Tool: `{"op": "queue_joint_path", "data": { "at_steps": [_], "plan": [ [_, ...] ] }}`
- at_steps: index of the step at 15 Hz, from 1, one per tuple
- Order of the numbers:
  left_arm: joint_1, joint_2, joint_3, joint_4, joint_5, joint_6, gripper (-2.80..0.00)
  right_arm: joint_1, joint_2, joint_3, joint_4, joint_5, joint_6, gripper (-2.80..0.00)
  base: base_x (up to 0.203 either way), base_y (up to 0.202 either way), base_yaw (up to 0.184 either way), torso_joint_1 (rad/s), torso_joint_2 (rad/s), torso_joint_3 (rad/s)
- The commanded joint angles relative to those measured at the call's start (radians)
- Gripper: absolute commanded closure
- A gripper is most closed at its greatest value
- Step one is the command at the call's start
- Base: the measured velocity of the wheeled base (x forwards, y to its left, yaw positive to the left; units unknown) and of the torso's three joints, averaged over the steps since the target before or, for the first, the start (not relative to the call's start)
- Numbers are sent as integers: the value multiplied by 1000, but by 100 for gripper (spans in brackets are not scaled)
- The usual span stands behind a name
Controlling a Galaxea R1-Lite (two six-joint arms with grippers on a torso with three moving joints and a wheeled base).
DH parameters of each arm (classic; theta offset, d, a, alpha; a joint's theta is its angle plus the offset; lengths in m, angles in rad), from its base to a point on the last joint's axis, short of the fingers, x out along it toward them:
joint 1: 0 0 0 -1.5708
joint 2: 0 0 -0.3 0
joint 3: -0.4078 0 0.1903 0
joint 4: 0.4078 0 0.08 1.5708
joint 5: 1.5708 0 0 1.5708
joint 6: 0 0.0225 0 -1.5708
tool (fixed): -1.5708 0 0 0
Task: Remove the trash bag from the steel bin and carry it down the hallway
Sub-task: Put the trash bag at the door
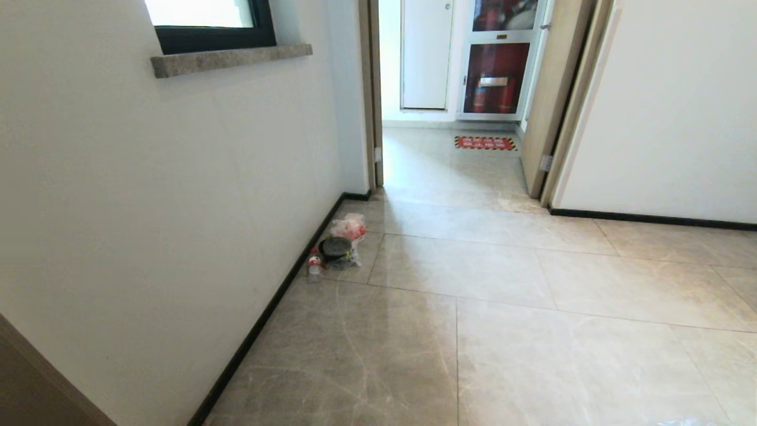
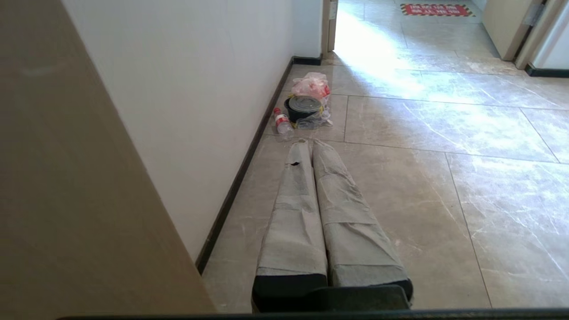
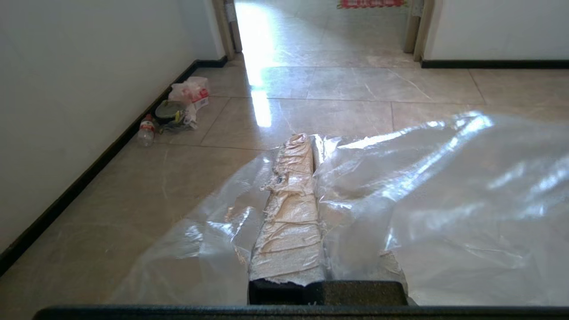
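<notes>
Right wrist view shows the right end effector [image 3: 306, 142] with its wrapped fingers pressed together on the trash bag [image 3: 426, 195], a thin clear film pinched between them and billowing out to both sides of the fingers, mostly toward the open floor side. So the bag is already out of any bin and hangs directly at that end effector, not ahead of it; the steel bin does not show in any view. A small corner of the same film peeks in at the lower right edge of the head view. The left end effector [image 2: 310, 143] has its two wrapped fingers closed against each other with nothing between them, pointing along the wall toward the doorway.

The relation that matters for the coming move, as I judge it: the hallway [image 1: 532, 284] runs straight ahead from both end effectors, its long axis leading to the open doorway [image 1: 449, 118] beyond, and the right arm alone bears the load. The carry looks under way, with the far end of the corridor not yet reached.

Counts: one clear bag held; two end effectors, both closed; one heap of litter [image 1: 337, 248] against the left baseboard, made up of one small bottle [image 1: 314, 264], one dark round container [image 1: 335, 247] and one pinkish bag [image 1: 350, 226]; one red floor mat [image 1: 485, 142] past the doorway
</notes>
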Motion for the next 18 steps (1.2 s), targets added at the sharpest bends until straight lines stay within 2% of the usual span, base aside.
{"op": "queue_joint_path", "data": {
  "at_steps": [1,4,18],
  "plan": [
    [0,1,3,0,1,-1,0,0,1,2,-1,0,0,0,0,0,0,0,0,0],
    [0,1,3,-1,1,4,0,0,1,2,0,0,0,0,31,0,-1,1,1,2],
    [0,1,3,-1,1,1,0,0,1,2,0,0,0,0,192,0,0,2,2,2]
  ]
}}
